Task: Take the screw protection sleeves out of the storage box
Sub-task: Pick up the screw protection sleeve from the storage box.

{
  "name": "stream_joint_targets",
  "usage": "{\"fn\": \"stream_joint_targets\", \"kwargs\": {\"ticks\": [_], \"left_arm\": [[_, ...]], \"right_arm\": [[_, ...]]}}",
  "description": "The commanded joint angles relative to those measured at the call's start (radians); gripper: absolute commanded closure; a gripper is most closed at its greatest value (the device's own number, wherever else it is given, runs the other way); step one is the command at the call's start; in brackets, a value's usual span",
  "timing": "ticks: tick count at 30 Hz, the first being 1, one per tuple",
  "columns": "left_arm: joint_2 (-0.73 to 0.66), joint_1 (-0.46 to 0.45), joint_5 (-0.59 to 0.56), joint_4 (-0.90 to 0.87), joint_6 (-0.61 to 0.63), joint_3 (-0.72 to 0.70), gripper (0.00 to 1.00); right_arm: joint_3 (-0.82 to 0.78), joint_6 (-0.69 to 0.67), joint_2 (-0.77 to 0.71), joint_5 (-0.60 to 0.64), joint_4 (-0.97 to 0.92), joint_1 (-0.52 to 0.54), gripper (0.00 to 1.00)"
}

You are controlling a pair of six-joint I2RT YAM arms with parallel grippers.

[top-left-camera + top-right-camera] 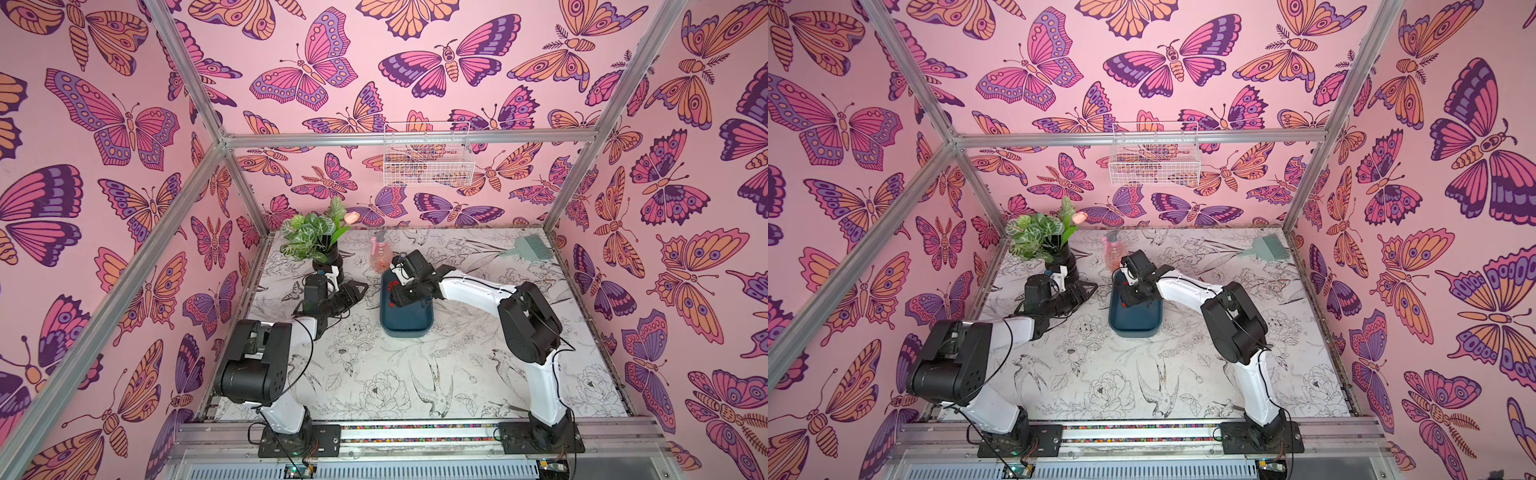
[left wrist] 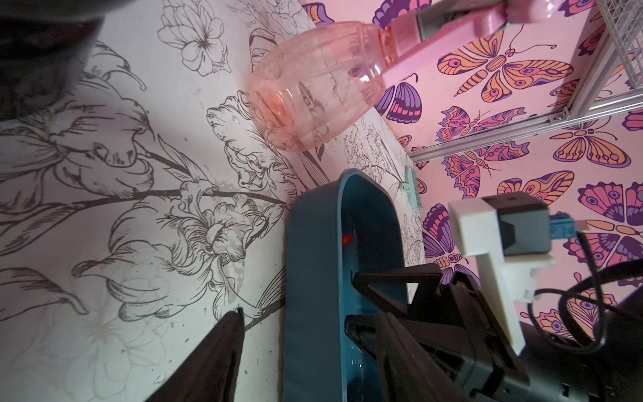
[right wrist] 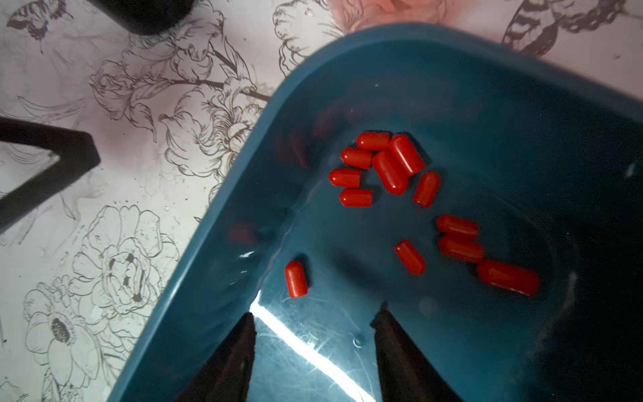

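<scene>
We can read no text, label, brand, number or sign in any view. The storage box (image 1: 409,322) and the pink spray bottle (image 1: 381,254) just beyond it show plain surfaces. The walls (image 1: 374,95) and table (image 1: 415,374) bear only drawn butterflies, flowers and birds.

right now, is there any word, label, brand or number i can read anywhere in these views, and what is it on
No legible text in any view.
One faint mark on the floor of the storage box in the right wrist view: too blurred to read, and it may be only a scratch.
</scene>
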Motion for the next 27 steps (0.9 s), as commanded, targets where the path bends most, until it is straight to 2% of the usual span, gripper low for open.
{"fn": "stream_joint_targets", "kwargs": {"ticks": [1,11,14,19,27], "left_arm": [[0.016,-0.005,0.027,0.019,0.011,0.016,0.36],[0.011,-0.006,0.019,0.019,0.011,0.009,0.37],[0.008,-0.007,0.016,0.019,0.012,0.007,0.37],[0.007,-0.007,0.014,0.019,0.011,0.006,0.38],[0.009,-0.007,0.014,0.019,0.010,0.006,0.41]], "right_arm": [[0.033,-0.021,0.032,-0.011,-0.045,0.014,0.43],[0.083,-0.035,0.097,-0.030,-0.054,0.028,0.48],[0.107,-0.038,0.118,-0.025,-0.068,0.033,0.56],[0.124,-0.040,0.139,-0.026,-0.074,0.033,0.57],[0.145,-0.044,0.161,-0.024,-0.092,0.035,0.68]]}}
